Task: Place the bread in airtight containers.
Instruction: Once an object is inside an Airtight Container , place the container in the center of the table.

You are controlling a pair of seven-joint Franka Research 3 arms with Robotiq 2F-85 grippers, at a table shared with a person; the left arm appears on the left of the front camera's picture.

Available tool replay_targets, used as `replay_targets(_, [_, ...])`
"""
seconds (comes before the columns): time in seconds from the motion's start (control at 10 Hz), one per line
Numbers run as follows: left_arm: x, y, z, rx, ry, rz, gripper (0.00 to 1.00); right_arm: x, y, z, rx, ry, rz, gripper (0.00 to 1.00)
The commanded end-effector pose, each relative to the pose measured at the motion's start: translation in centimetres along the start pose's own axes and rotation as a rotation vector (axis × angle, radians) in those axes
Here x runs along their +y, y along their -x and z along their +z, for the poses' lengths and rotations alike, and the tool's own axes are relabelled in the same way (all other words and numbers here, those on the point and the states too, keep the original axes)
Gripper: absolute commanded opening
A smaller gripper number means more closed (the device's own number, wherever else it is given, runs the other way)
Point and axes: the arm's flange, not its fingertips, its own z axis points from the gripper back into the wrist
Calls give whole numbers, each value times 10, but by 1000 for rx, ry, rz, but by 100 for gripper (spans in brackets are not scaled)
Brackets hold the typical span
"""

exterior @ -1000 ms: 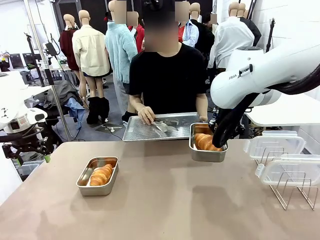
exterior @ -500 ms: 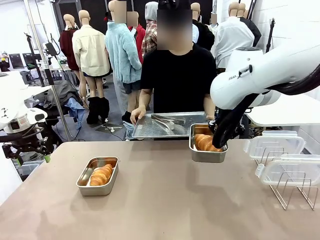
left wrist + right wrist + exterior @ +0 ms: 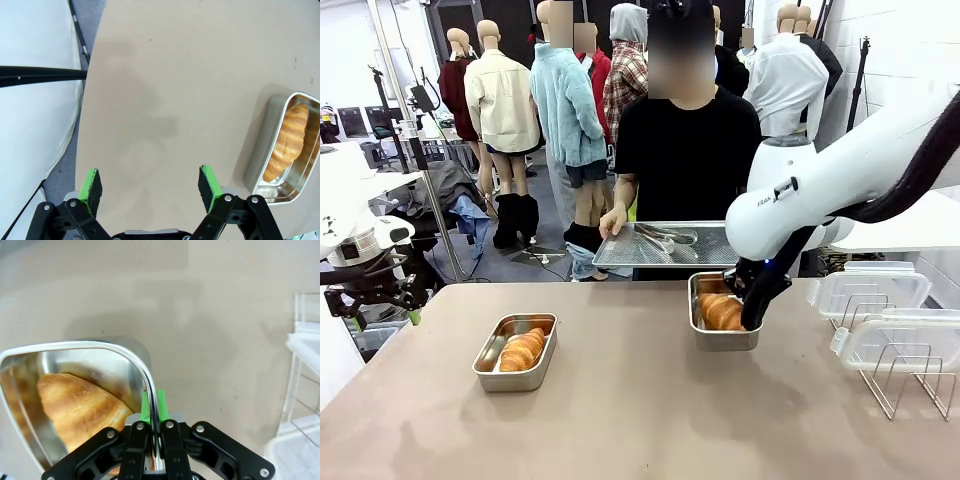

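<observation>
Left of the wire rack (image 3: 898,392), right gripper (image 3: 751,320) clamped on the croissant tin (image 3: 723,340) rim; farther left, left gripper (image 3: 150,183) fingers apart.

Tongs (image 3: 665,237) lie on a perforated tray (image 3: 618,254) beyond the table (image 3: 640,420).

glossy steel tins (image 3: 724,324), flaky croissants (image 3: 522,349), matt table (image 3: 640,420).

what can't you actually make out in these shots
- Front view: the right tool covers part of the croissant in the right tin.
- Right wrist view: that tin runs off the left edge.
- Left wrist view: the left tin runs off the right edge.
</observation>
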Motion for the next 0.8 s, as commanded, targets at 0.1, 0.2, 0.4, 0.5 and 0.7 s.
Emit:
replay_targets(0.1, [2, 2, 0, 0, 2, 1, 100, 3, 2, -23, 0, 1, 42, 0])
replay_targets(0.2, [2, 2, 0, 0, 2, 1, 100, 2, 1, -31, -3, 4, 35, 0])
replay_targets(0.4, [2, 2, 0, 0, 2, 1, 100, 4, 6, -47, -16, 23, 17, 0])
replay_targets(0.5, [2, 2, 0, 0, 2, 1, 100, 5, 9, -52, -24, 22, 19, 0])
replay_targets(0.7, [2, 2, 0, 0, 2, 1, 100, 4, 11, -53, -22, 12, 11, 0])
